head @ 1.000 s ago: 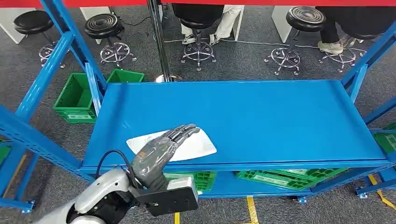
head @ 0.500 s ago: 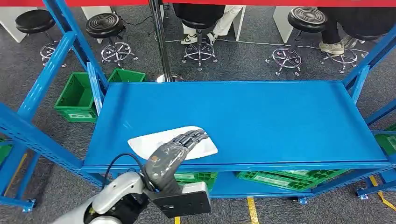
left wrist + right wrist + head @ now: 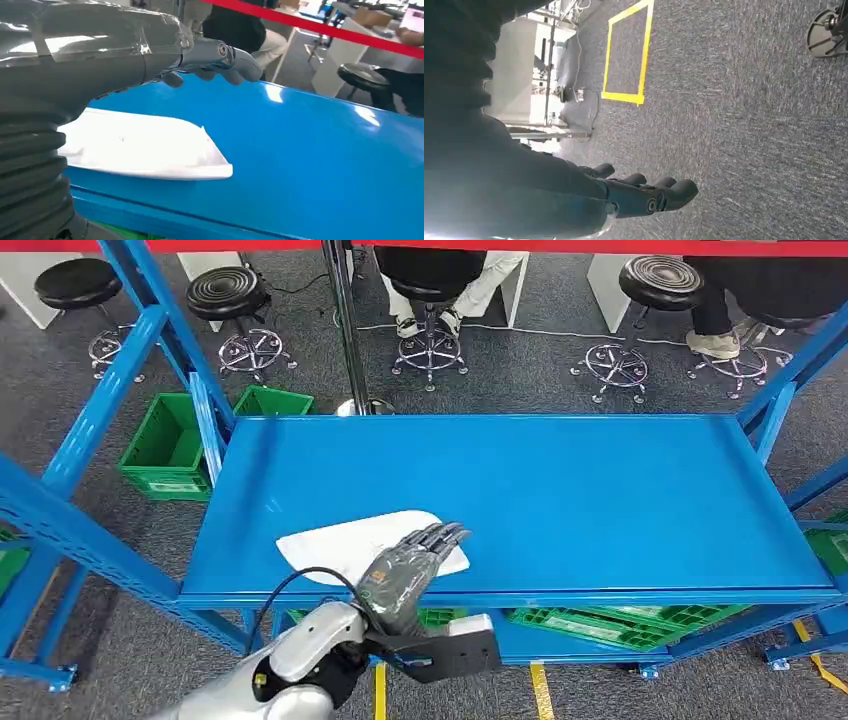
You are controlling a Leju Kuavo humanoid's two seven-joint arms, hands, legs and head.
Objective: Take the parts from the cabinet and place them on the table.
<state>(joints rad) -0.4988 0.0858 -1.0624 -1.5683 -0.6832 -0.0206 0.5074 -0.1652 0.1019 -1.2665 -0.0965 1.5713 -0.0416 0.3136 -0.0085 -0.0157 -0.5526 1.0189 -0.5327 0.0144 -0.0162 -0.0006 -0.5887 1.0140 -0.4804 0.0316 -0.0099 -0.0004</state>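
Observation:
A flat white part (image 3: pixel 335 540) lies on the blue cabinet shelf (image 3: pixel 600 500), near its front edge toward the left. My left hand (image 3: pixel 410 565) reaches over the part's right end with fingers stretched forward and nothing held. In the left wrist view the fingers (image 3: pixel 220 55) hover a little above the shelf, past the white part (image 3: pixel 145 147), apart from it. My right hand (image 3: pixel 644 195) hangs over grey carpet with fingers extended, holding nothing.
Blue uprights (image 3: pixel 150 335) frame the shelf at left and right. Green crates stand on the floor at the left (image 3: pixel 160 445) and on the lower shelf (image 3: pixel 590 623). Black stools (image 3: pixel 225 295) and seated people are behind the cabinet.
My left hand has slid to the right across the white part, from its middle to its right end. The part stays in place.

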